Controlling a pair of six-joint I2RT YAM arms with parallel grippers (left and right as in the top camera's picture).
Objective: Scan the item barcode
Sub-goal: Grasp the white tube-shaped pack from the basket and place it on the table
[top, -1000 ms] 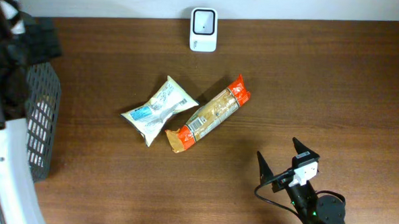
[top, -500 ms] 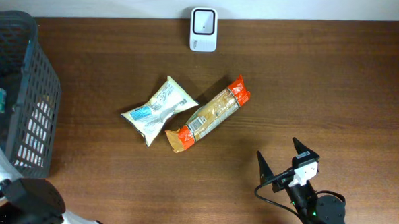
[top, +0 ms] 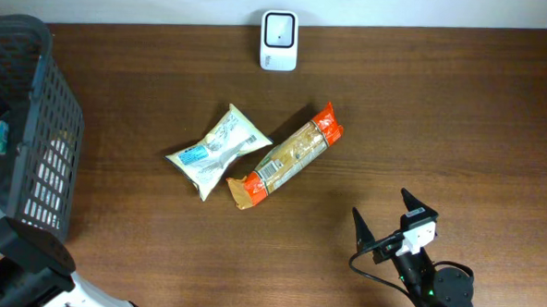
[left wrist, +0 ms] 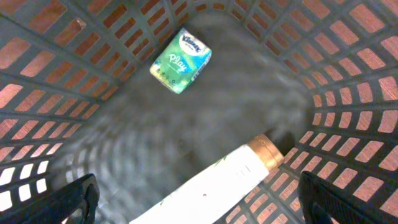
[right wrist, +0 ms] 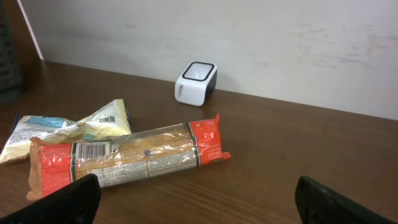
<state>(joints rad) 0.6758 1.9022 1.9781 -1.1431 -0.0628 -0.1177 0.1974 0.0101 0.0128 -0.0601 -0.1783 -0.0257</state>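
A dark brown, wood-grained table (top: 459,134) is seen from above. A dark grey plastic basket (top: 42,162) with lattice walls is set at its left edge.

The left arm (top: 28,263) is seen at the near left corner, only partly in view. The left gripper (left wrist: 196,180) is pointed down into the basket, its black fingers (left wrist: 74,199) spread wide with nothing clamped between them. The right arm (top: 430,281) is raised from the near edge, toward the right. The right gripper (top: 380,203) is aimed across the table toward the far edge, its jaws held wide apart and empty, well apart from the goods.

A long, flat packet (top: 287,159) of glossy film with orange ends is laid diagonally near the middle of the table. A printed barcode (right wrist: 90,150) is shown on its upper face, near the left end in the right wrist view. A crinkled, pale pillow-shaped pouch (top: 216,149) with blue print is placed just beside its near left end; contact cannot be told.

A small white barcode scanner (top: 280,28) with rounded corners and a dark window is stood at the far edge.

Inside the basket, a white cylindrical bottle (left wrist: 211,186) with a copper-coloured cap (left wrist: 266,152) is laid on the floor. A green tissue pack (left wrist: 181,60), rectangular and soft-wrapped, is laid apart from it.
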